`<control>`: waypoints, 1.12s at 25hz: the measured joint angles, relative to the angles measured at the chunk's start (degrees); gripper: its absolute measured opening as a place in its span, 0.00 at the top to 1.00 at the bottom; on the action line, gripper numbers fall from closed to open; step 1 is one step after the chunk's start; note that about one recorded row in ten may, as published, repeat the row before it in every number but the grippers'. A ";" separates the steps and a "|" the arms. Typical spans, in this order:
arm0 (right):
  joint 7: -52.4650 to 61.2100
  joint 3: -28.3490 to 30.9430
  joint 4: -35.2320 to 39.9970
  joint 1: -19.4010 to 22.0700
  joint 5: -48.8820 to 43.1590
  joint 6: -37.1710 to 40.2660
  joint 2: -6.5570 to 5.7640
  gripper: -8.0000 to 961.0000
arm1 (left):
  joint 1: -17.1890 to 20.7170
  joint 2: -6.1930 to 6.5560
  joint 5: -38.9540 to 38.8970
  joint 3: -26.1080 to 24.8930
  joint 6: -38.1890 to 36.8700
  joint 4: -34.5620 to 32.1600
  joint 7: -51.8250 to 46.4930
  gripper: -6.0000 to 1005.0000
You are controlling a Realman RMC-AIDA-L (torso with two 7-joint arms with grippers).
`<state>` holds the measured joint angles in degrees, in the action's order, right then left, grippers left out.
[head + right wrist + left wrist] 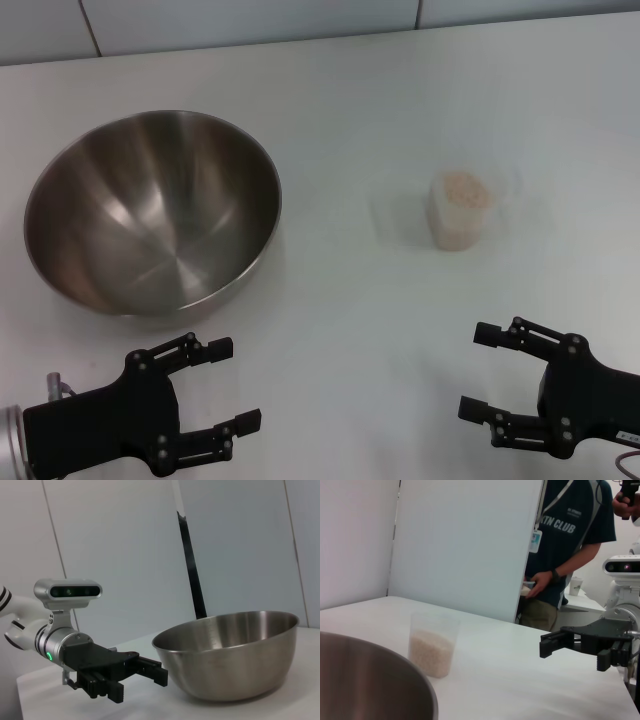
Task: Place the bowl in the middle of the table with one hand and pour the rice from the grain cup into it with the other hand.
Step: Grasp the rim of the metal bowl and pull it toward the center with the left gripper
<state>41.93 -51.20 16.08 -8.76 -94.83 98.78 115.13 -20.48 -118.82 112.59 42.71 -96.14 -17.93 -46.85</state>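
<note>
White tabletop [350, 110] fills the head view, pale wall panels behind. At nine o'clock sits the bowl [152, 210], upright and bare inside. At about two o'clock, well apart from it, stands the grain cup [461, 210], holding rice [463, 190]. Left tool [220, 385] hangs released at seven o'clock near the bowl; right tool [482, 372] hangs released at five o'clock.

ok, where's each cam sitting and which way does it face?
Head: high, looking down at the table; bowl left, grain cup right, left gripper and right gripper both open.
Left wrist: low, facing across to the cup and right gripper; own fingers unseen.
Right wrist: low, facing the bowl and left gripper; own fingers unseen.
Shared: head and left wrist both show the rice.
</note>
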 joint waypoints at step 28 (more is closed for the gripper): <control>0.30 0.35 0.69 -0.02 0.00 -0.04 0.10 0.13 | -0.27 -0.09 -12.48 -16.66 3.28 -20.73 -28.78 0.20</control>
<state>42.23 -50.85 16.77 -8.78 -94.83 98.74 115.23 -20.75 -118.92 100.11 26.06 -92.86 -38.65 -75.63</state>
